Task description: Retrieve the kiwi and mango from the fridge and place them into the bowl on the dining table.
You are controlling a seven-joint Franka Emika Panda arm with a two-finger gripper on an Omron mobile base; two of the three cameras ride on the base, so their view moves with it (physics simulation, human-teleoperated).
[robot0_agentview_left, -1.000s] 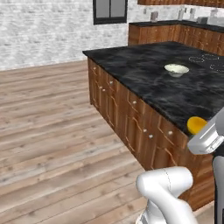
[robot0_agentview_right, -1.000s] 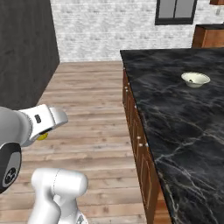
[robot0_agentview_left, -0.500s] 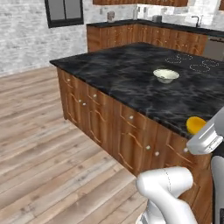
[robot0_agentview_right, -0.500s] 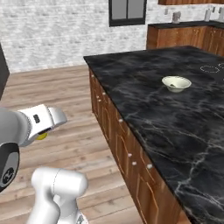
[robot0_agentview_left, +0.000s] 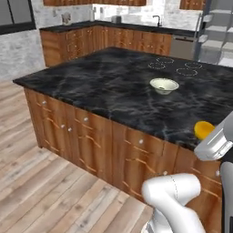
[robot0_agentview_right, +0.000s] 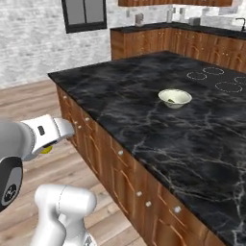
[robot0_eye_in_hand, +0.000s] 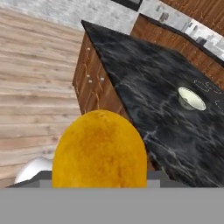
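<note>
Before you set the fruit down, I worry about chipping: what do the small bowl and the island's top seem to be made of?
The small shallow cream bowl looks like glazed ceramic: smooth, pale, with a soft sheen, though it could be plastic. The island's black top looks like polished marble: pale veins across a glossy black slab. Its drawer fronts look like varnished wood with visible grain.

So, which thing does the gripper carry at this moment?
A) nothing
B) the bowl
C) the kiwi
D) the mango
D: the yellow-orange mango sits at the gripper, while the bowl stands away on the dining table.
</note>
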